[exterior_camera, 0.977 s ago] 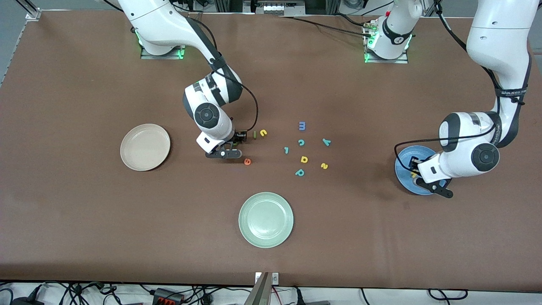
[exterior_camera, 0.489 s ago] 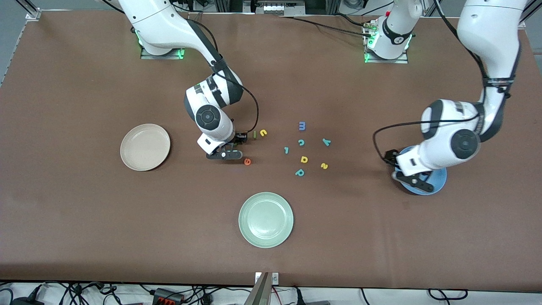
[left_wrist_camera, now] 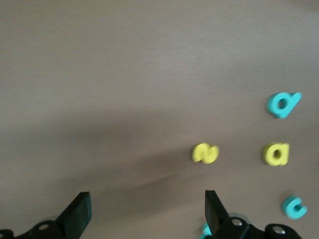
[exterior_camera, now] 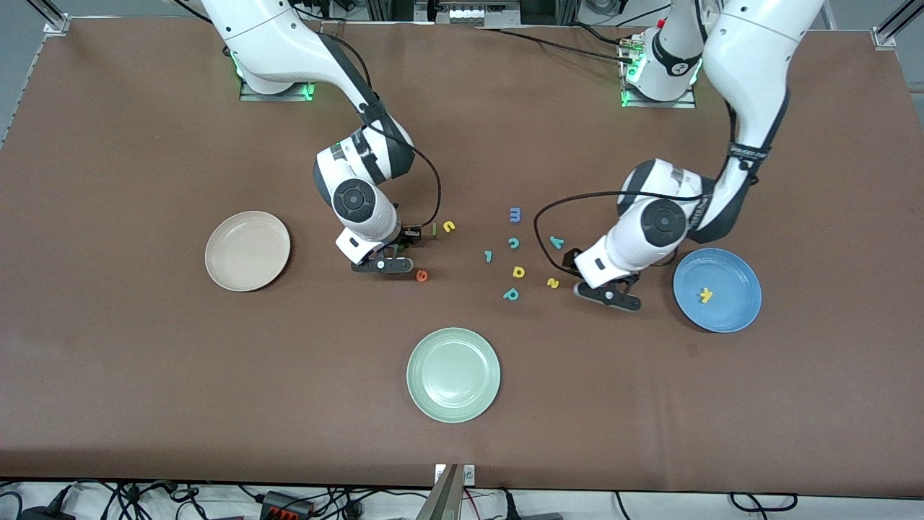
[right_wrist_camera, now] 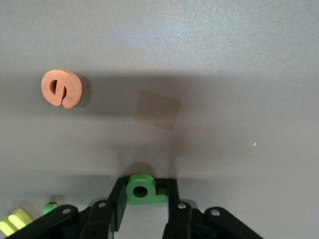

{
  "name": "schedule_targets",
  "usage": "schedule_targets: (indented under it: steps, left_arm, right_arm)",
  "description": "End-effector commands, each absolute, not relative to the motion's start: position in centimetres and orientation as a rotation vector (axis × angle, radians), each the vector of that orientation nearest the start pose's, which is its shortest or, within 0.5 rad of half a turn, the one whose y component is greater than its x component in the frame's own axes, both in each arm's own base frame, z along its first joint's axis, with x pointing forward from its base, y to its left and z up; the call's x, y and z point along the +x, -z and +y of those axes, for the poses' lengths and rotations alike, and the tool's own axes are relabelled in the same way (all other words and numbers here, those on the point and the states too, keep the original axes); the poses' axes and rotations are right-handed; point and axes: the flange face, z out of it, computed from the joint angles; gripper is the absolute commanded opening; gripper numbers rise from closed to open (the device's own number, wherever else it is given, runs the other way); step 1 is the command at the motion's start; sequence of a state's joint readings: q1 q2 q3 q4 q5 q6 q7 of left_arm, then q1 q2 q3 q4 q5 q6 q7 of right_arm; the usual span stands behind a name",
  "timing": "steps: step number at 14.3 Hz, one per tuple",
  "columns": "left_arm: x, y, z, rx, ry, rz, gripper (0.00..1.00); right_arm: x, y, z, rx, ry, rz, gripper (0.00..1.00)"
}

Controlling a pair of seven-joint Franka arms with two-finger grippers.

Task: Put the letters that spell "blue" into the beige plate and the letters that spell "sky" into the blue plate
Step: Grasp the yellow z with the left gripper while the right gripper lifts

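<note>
The right pincer (right_wrist_camera: 144, 204), low at frame centre, clamps the dark green b (right_wrist_camera: 143, 189) beside the orange e (exterior_camera: 421, 275); the left pincer (left_wrist_camera: 144, 211) hangs spread near the yellow s (left_wrist_camera: 205, 153); the yellow k (exterior_camera: 705, 294) lies in the blue plate (exterior_camera: 736, 310); the beige plate (exterior_camera: 247, 250) sits mid-left on the bench (exterior_camera: 144, 375).

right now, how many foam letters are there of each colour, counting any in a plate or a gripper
yellow letters: 4
teal letters: 4
green letters: 2
orange letter: 1
blue letter: 1
total: 12
</note>
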State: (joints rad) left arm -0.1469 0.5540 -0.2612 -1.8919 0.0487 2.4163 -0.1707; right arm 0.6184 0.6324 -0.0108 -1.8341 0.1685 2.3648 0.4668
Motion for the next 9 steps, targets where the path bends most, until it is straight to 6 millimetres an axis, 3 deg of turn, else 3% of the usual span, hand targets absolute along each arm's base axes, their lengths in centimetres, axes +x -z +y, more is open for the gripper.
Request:
schedule_targets:
  steps: [1,4,6,9]
  left_arm:
    - [58.2,-19.7,-26.4,-3.226,-0.009,0.36,1.0]
    - [57.4,-19.4,-28.5,-3.225,0.011,0.411,1.0]
    - [57.2,-19.0,-28.8,-3.222,0.003,0.423,1.0]
    - [57.3,-18.4,-29.2,-3.224,-0.003,0.427,1.0]
  right_arm:
    - [53.4,-20.5,35.6,-3.074,-0.163,-0.009,0.23]
    - [56.2,-23.9,30.5,-3.078,-0.179,0.037,0.23]
    - [58.4,-25.5,25.1,-3.069,-0.216,0.041,0.23]
    - [59.7,-25.5,17.5,-3.099,-0.333,-0.022,0.23]
